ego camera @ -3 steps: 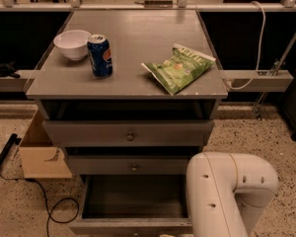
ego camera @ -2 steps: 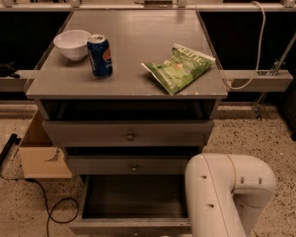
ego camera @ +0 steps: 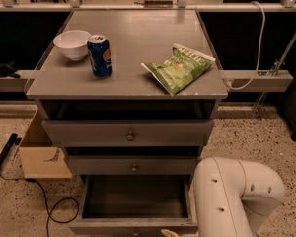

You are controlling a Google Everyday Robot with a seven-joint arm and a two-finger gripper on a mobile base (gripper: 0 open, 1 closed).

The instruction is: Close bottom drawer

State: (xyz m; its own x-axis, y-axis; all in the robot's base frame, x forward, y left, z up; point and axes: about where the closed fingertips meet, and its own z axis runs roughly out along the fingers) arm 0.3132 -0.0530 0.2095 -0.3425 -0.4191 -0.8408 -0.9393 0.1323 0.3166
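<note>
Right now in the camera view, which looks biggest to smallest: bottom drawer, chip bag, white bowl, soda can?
1. bottom drawer, open, also nearest.
2. chip bag.
3. white bowl and soda can look about alike; I won't rank them.
The gripper barely shows at the bottom edge, by the drawer's front.

Hand [ego camera: 168, 233] at bottom edge of view, at front rim of pulled-out bottom drawer [ego camera: 133, 201]; arm [ego camera: 232, 196] just right of it. Middle drawer [ego camera: 134, 165], top drawer [ego camera: 129, 132] stacked beyond hand. Tabletop [ego camera: 138, 33] above those: bowl [ego camera: 72, 43] far left, can [ego camera: 99, 56] just right of bowl, chip bag [ego camera: 180, 67] straight beyond hand. Cardboard box [ego camera: 42, 154] on floor, left of hand.
</note>
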